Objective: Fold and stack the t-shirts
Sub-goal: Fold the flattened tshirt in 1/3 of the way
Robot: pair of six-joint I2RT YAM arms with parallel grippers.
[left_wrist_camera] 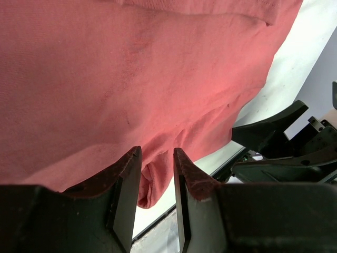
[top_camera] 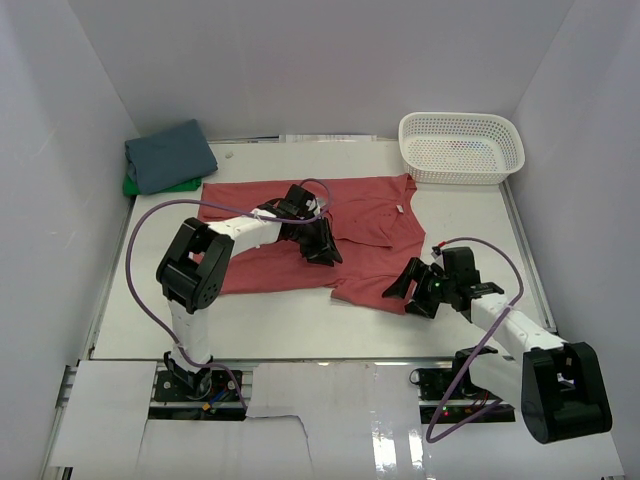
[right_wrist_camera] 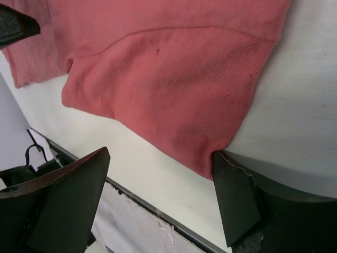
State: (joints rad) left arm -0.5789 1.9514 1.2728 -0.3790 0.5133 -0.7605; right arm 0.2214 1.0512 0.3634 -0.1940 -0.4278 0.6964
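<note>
Top external view: coral-red shirt (top_camera: 365, 215) spread flat on table (top_camera: 270, 320). Left tool (top_camera: 322, 245) over shirt middle, jaws narrowly parted — whether cloth is pinched, cannot tell. Right tool (top_camera: 408, 288) released, jaws wide, astride near sleeve corner. Blue shirt (top_camera: 168, 155) folded on green shirt (top_camera: 133, 186), far beyond left tool.

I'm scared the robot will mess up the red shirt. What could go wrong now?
The right gripper is open at the corner of the coral-red cloth t-shirt; one finger touches the corner, so closing might miss it. The left gripper, half-open above the shirt, holds nothing and could bunch the cloth.
</note>
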